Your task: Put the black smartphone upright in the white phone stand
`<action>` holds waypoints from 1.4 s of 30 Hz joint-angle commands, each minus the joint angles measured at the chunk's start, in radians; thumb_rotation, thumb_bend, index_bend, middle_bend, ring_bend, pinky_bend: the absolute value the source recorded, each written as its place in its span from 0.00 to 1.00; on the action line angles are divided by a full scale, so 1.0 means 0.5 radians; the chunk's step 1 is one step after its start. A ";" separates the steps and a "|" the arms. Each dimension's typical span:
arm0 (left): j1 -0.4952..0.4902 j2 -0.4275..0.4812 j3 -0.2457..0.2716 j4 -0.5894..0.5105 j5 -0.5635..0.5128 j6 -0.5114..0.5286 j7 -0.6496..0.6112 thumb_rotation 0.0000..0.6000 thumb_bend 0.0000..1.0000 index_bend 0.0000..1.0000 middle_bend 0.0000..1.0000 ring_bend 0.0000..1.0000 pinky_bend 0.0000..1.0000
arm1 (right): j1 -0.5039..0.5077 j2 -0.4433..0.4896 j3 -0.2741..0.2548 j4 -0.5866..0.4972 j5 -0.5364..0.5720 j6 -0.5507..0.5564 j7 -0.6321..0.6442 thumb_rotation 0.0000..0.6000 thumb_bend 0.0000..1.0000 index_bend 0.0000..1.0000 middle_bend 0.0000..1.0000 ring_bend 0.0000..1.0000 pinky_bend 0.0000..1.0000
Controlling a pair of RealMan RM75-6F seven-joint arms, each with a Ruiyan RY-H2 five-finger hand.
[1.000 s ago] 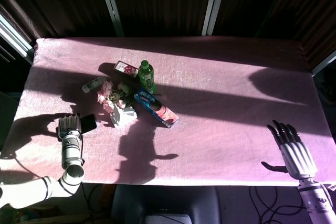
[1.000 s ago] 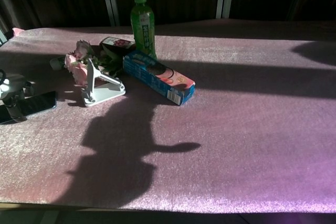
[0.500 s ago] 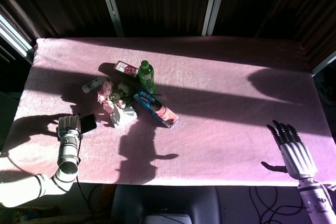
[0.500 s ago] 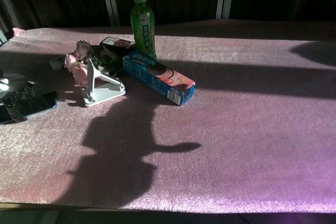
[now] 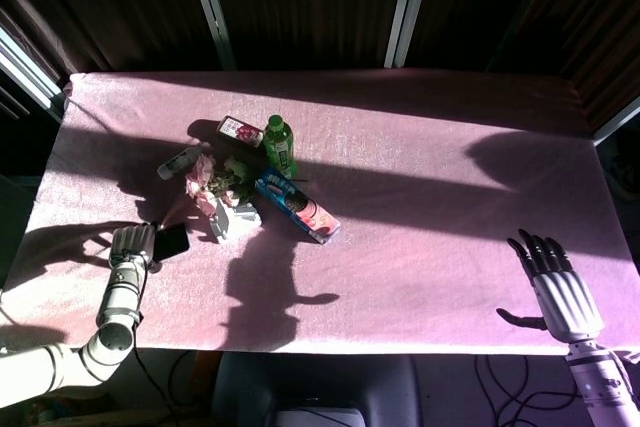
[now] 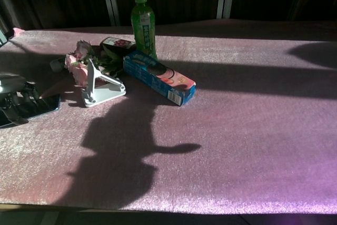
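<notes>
The black smartphone lies low over the pink tablecloth at the front left, also seen in the chest view as the smartphone. My left hand grips its near end, with fingers lying over the screen. The white phone stand sits to the right of the phone, apart from it, and shows as the stand with its arm raised. My right hand hovers by the front right table edge, fingers spread and holding nothing.
Behind the stand lie pink flowers, a green bottle standing upright, a small dark can and a blue snack box. A white tube lies further left. Broad shadows cross the cloth.
My left arm has drawn back toward the table's front edge, and the phone has shifted slightly right and turned in its grip. The right hand has stayed still.
</notes>
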 commanded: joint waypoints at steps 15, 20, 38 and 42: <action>0.250 0.250 0.132 -0.312 0.649 0.255 -0.494 1.00 0.55 0.79 1.00 0.73 0.38 | 0.004 -0.017 -0.008 -0.001 -0.003 -0.014 -0.038 1.00 0.21 0.00 0.00 0.00 0.00; 0.306 0.278 0.157 -0.347 0.793 0.320 -0.589 1.00 0.55 0.79 1.00 0.73 0.38 | 0.004 -0.019 -0.007 0.000 -0.001 -0.011 -0.042 1.00 0.21 0.00 0.00 0.00 0.00; 0.626 0.088 -0.221 -0.545 1.519 0.646 -1.987 1.00 0.54 0.80 1.00 0.73 0.38 | 0.002 -0.018 -0.020 -0.003 -0.025 -0.008 -0.034 1.00 0.21 0.00 0.00 0.00 0.00; 0.587 -0.140 -0.291 -0.460 1.523 0.725 -2.026 1.00 0.54 0.81 1.00 0.73 0.37 | 0.006 -0.018 -0.022 -0.003 -0.026 -0.016 -0.034 1.00 0.21 0.00 0.00 0.00 0.00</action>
